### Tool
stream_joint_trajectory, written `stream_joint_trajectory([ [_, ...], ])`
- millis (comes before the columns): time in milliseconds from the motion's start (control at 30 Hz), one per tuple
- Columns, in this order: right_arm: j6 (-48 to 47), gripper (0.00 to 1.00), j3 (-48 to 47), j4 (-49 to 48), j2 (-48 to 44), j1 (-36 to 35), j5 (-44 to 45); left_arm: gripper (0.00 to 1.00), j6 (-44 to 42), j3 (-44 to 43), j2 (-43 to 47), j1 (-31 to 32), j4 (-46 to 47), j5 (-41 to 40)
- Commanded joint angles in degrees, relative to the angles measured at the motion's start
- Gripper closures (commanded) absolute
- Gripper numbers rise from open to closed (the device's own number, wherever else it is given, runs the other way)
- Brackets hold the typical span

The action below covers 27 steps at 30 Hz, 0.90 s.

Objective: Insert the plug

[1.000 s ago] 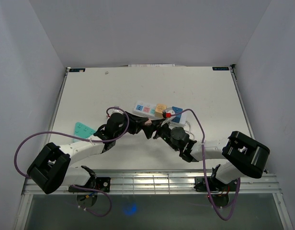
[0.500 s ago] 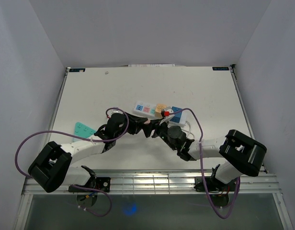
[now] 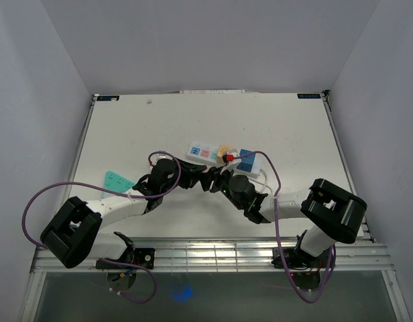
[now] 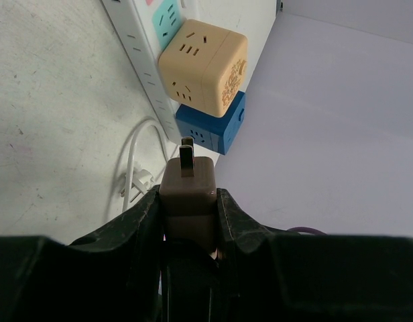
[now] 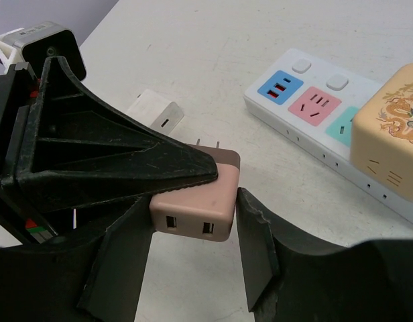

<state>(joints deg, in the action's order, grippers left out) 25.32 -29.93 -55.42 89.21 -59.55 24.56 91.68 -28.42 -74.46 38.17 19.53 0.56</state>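
Note:
A pinkish-brown plug [image 4: 188,191] with two flat prongs sits clamped in my left gripper [image 4: 188,201], prongs pointing at the white power strip [image 4: 136,54]. A beige cube adapter [image 4: 203,67] and a blue cube adapter [image 4: 213,124] sit on the strip. In the right wrist view the plug [image 5: 193,201] hangs under the left finger [image 5: 106,157]. My right gripper [image 5: 193,225] straddles its USB end, jaws just apart from its sides. In the top view both grippers, left [image 3: 201,176] and right [image 3: 216,181], meet just before the strip [image 3: 205,152].
A small white adapter [image 5: 156,111] lies on the table beyond the plug. A teal card [image 3: 116,180] lies at the left. The strip's white cable [image 4: 133,168] loops beside the blue cube. Blue, pink and teal sockets [image 5: 314,107] are free.
My right arm has slid left and forward until its jaws stand either side of the plug. The left gripper has kept the plug almost still.

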Motion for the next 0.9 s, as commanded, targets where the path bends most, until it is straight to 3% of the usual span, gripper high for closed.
stream_joint_trajectory([
  [0, 0.6, 0.44, -2.0, -1.3, -0.2, -0.1, 2.8, 1.0, 0.2, 0.0, 0.5, 0.7, 0.2, 0.2],
  [500, 0.2, 0.4, -2.3, 0.5, -0.9, -0.2, 3.9, 1.0, 0.1, 0.3, 0.3, 0.6, 0.2, -2.2],
  [700, 0.2, 0.5, -2.3, 0.3, -0.9, -0.2, 3.6, 1.0, 0.1, 0.1, -0.3, 0.7, 0.3, -2.1],
  [867, -0.1, 0.72, -2.0, 0.1, -1.6, -0.2, 4.3, 1.0, -0.2, -0.2, -1.0, 0.7, 0.5, -1.4],
])
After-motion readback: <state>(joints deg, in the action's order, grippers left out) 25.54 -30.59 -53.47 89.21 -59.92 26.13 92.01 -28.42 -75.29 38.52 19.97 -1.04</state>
